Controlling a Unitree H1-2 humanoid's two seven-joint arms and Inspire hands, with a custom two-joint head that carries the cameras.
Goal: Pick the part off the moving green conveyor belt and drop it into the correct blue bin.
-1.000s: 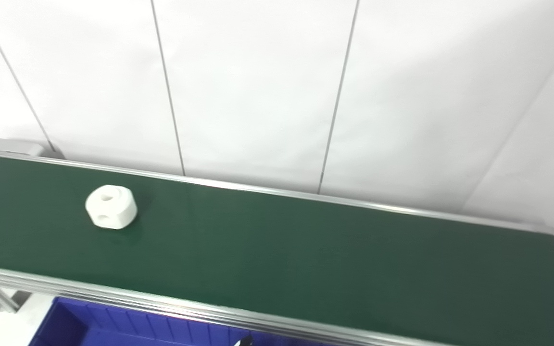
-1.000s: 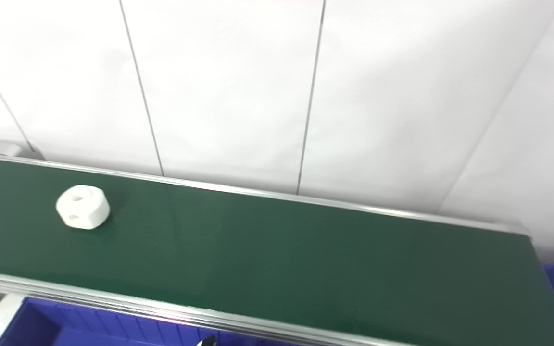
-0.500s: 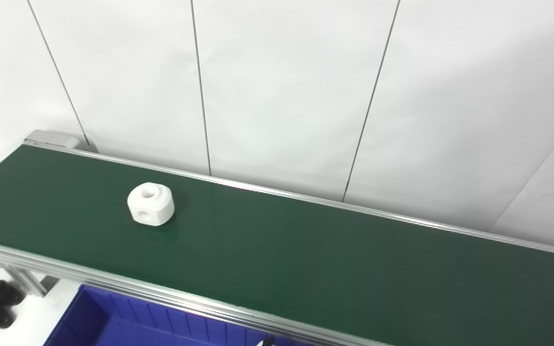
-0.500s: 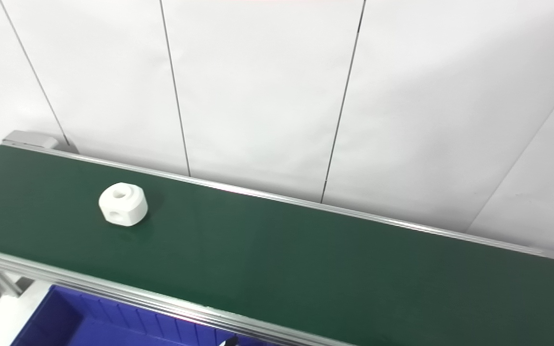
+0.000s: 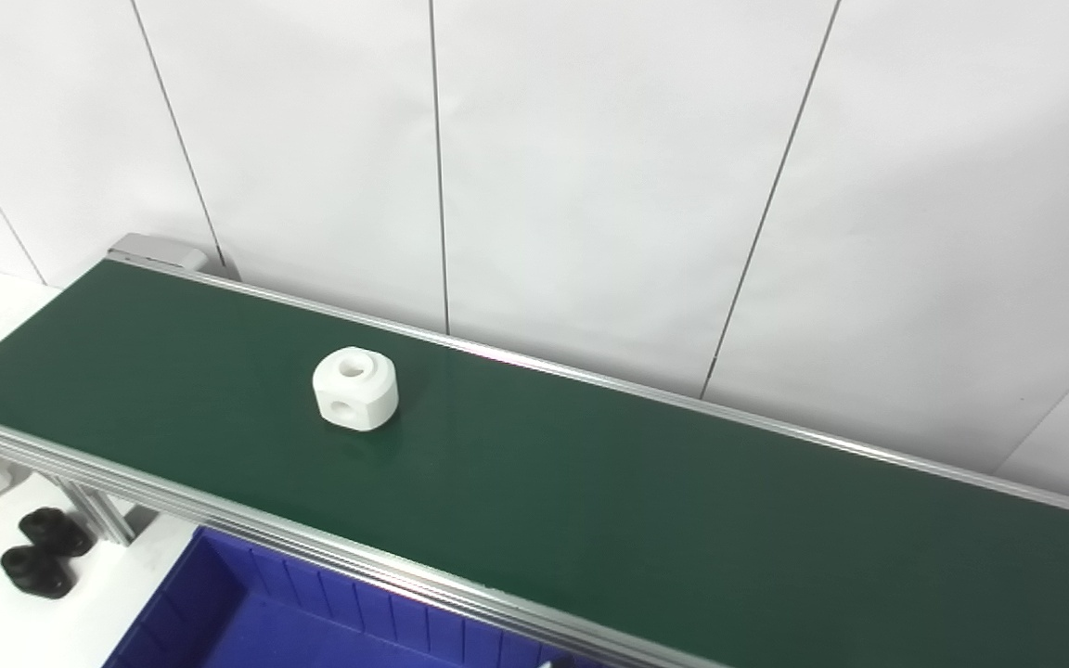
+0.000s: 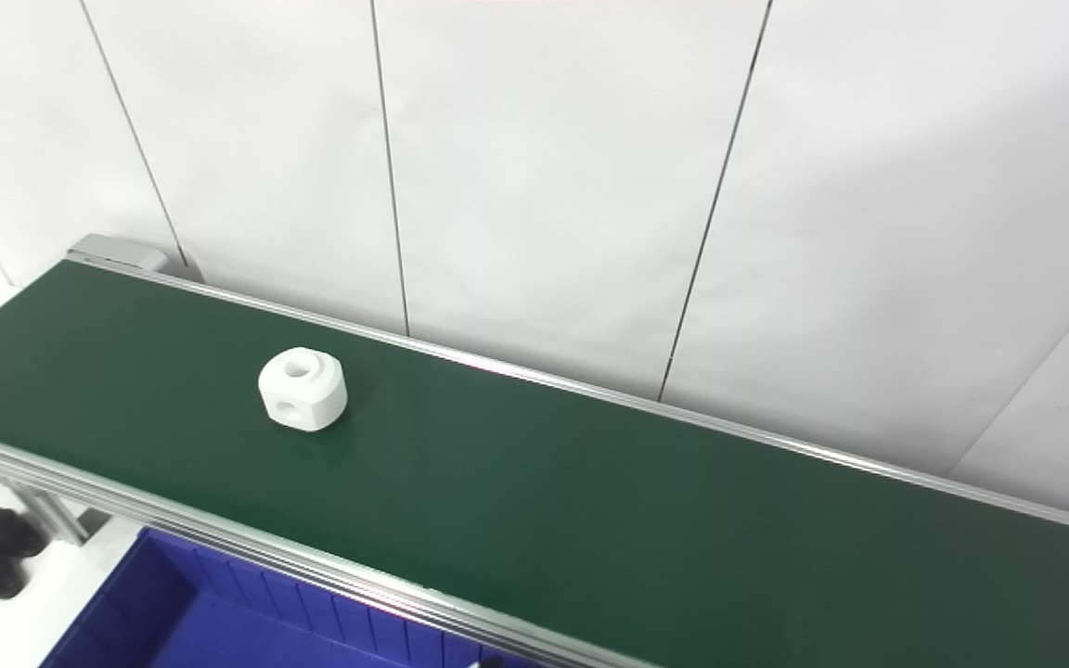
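Well, my hands are both out of sight, so I cannot tell their state. The white part (image 5: 355, 400) sits on the green conveyor belt (image 5: 590, 492) toward its left end; the blue bin (image 5: 247, 622) below the near rail shows nothing inside in its visible part.

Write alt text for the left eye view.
A white blocky part with round holes lies on a green conveyor belt running along a white panelled wall. A blue bin sits below the belt's near edge; no robot hand is clearly visible.
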